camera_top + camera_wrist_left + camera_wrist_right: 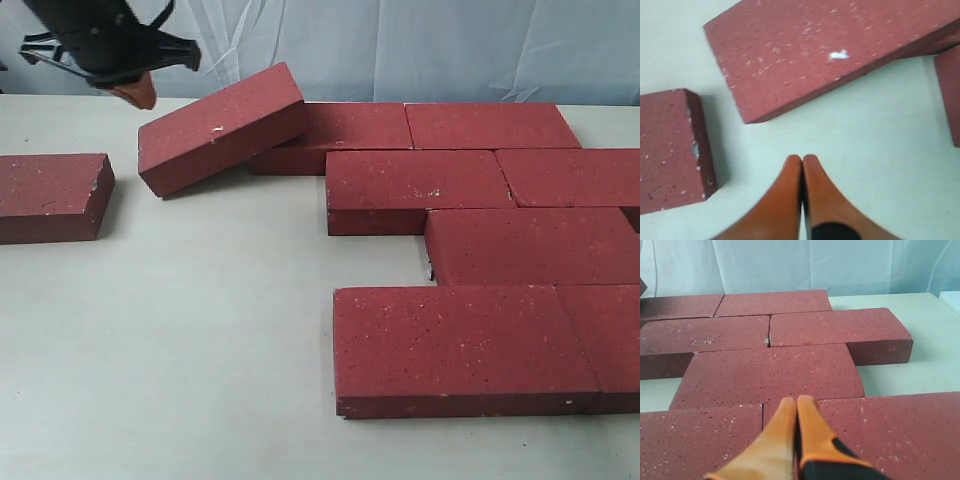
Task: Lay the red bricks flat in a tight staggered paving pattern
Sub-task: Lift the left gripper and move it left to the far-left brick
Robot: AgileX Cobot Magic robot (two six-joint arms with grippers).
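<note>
Several red bricks [420, 185] lie flat in staggered rows on the right half of the table. One red brick [220, 128] is tilted, its far end resting on a back-row brick [345, 130]. A lone brick [50, 195] lies flat at the left. My left gripper [138, 95] hangs shut and empty above the far left of the table. In the left wrist view that gripper [802, 159] is over bare table between the lone brick [670, 150] and the tilted brick [830, 50]. My right gripper [796, 400] is shut and empty well above the table; the exterior view does not show it.
The pale table [200, 350] is bare at the front left and between the lone brick and the paved group. A light curtain [450, 40] runs along the back. A small gap shows between two second-row bricks [767, 340].
</note>
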